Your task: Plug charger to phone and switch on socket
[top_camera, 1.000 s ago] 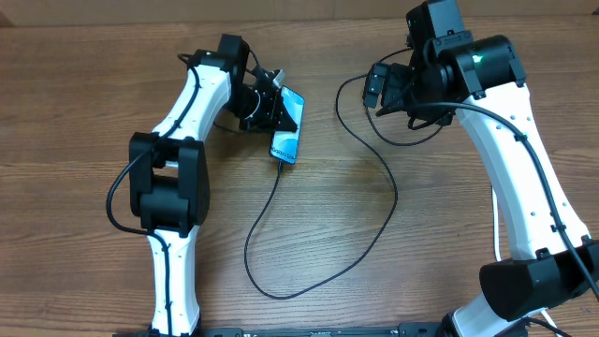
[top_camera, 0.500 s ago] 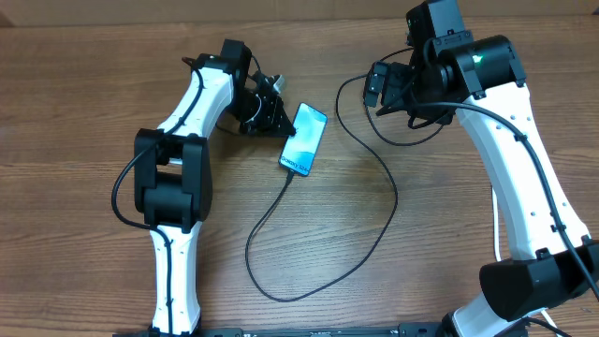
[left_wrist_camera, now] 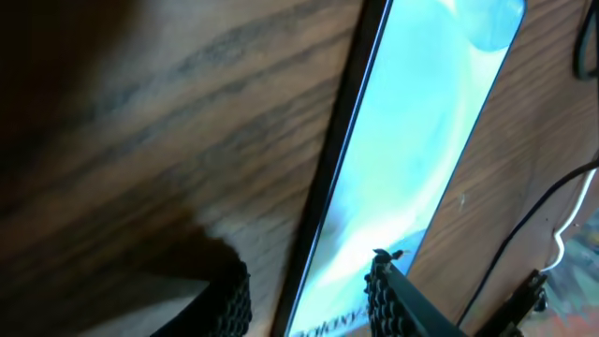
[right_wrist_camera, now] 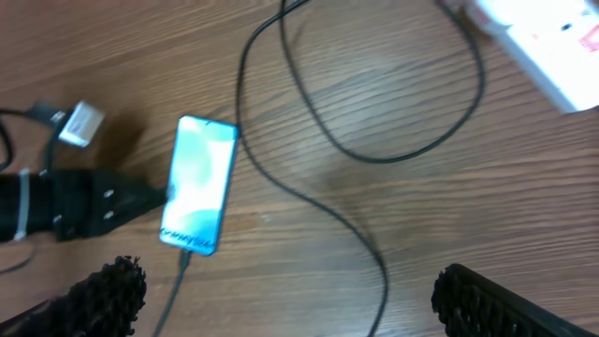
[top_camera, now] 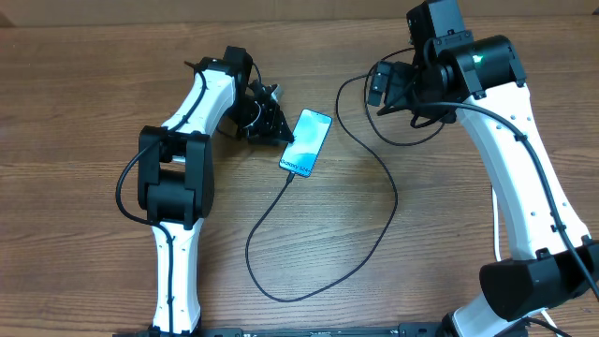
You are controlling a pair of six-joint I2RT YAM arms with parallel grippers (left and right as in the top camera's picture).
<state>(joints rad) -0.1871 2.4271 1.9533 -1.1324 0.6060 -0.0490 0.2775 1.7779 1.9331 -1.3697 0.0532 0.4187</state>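
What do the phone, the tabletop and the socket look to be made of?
Phone: glossy, glass-like front, judging by the smooth lit screen. The material of its dark edges is unclear.
Tabletop: wood or a wood-look laminate with a matte finish, showing brown grain lines.
Socket: probably smooth white moulded plastic, with red marks on it.

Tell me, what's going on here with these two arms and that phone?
Two robot arms are setting a phone up to charge. The phone lies flat on the table, screen lit, with the black charger cable apparently plugged into its lower end. The left gripper is open, its fingers straddling the phone's long edge. The right gripper hangs open, holding nothing. The white socket lies off to one side; whether it's switched on can't be seen.
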